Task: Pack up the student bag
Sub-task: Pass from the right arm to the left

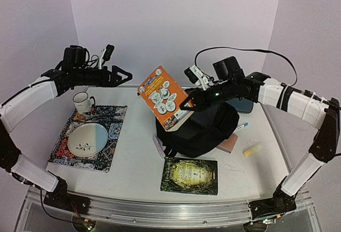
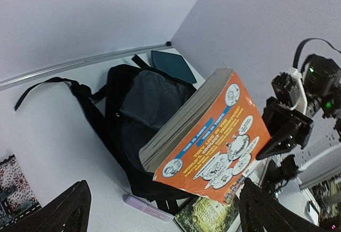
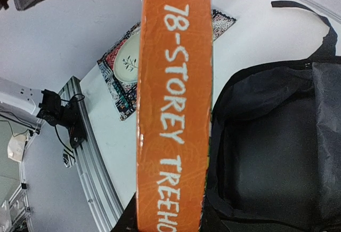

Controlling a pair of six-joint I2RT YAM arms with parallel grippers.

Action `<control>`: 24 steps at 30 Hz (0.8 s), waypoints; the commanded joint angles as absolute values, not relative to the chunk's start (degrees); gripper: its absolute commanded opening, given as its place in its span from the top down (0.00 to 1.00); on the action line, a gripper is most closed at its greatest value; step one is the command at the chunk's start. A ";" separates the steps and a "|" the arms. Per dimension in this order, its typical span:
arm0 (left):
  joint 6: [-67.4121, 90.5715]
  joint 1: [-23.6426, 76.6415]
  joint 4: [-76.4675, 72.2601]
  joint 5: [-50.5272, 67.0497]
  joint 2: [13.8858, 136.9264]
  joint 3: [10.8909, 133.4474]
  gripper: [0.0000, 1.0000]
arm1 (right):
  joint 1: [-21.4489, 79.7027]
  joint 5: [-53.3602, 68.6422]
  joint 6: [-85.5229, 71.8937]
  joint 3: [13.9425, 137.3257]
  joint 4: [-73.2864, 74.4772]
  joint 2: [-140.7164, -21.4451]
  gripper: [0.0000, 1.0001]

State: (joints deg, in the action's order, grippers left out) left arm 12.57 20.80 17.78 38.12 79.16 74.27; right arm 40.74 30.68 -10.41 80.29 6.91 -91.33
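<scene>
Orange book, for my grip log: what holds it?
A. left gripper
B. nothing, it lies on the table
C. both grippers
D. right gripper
D: the right gripper clamps the orange book over the black backpack; the left gripper stands open, apart from it.

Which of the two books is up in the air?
The orange book, held by the right tool over the bag; the dark green book lies flat.
</scene>
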 commanded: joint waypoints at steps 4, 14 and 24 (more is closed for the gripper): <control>4.39 20.74 24.51 53.76 87.67 85.25 0.02 | 40.29 40.90 4.25 85.20 9.83 -89.34 1.00; -1.50 23.72 28.24 63.79 90.80 87.16 0.05 | 40.22 44.06 12.66 92.47 16.70 -94.29 1.00; -6.92 24.73 32.29 69.99 89.70 87.33 0.10 | 40.22 44.61 18.55 98.38 22.22 -97.49 1.00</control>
